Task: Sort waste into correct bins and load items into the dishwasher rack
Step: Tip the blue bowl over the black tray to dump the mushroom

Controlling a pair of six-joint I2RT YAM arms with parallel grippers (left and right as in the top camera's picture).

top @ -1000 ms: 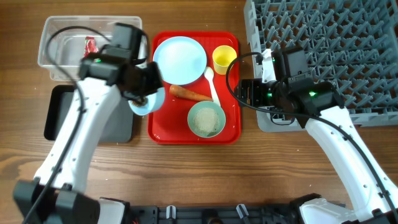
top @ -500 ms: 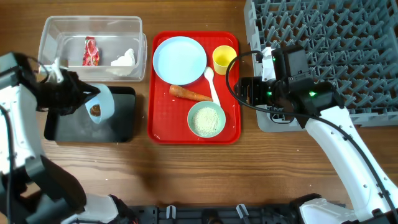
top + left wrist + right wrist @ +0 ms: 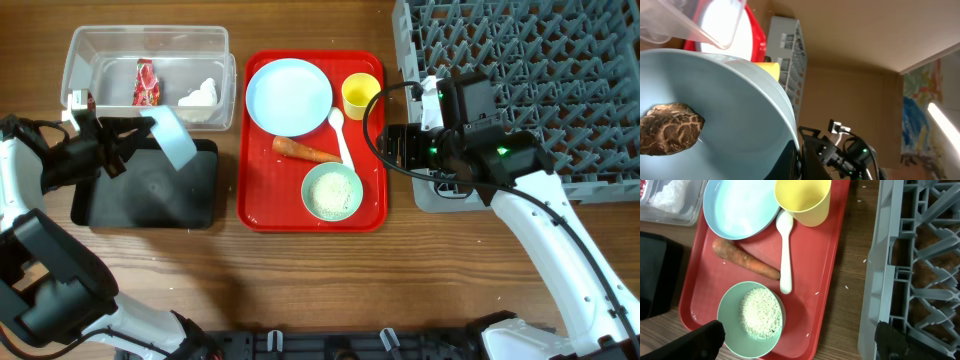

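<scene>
Light blue bowl, overhead: light blue bowl (image 3: pixel 172 138) is tipped on its side above the far edge of the black tray (image 3: pixel 150 195), at the left of the counter (image 3: pixel 300 280); left end effector (image 3: pixel 118 148) is clamped on it.
Clear tub, overhead: clear tub (image 3: pixel 75 60), far left, holds the red wrapper (image 3: pixel 146 82) and white tissue (image 3: pixel 200 95).
Red serving tray, overhead: red serving tray (image 3: pixel 262 215) carries the light blue plate (image 3: pixel 289 96), yellow cup (image 3: pixel 361 95), white spoon (image 3: pixel 340 135), carrot (image 3: pixel 305 151) and pale green bowl (image 3: pixel 318 208) of rice (image 3: pixel 332 192).
Right end effector, overhead: right end effector (image 3: pixel 398 148) hangs between the red serving tray and the rack (image 3: pixel 520 60).
Left wrist: brown lump (image 3: pixel 670 127) lies inside the light blue bowl.
Right wrist: jaws spread wide, nothing between them; carrot and white spoon touch.
</scene>
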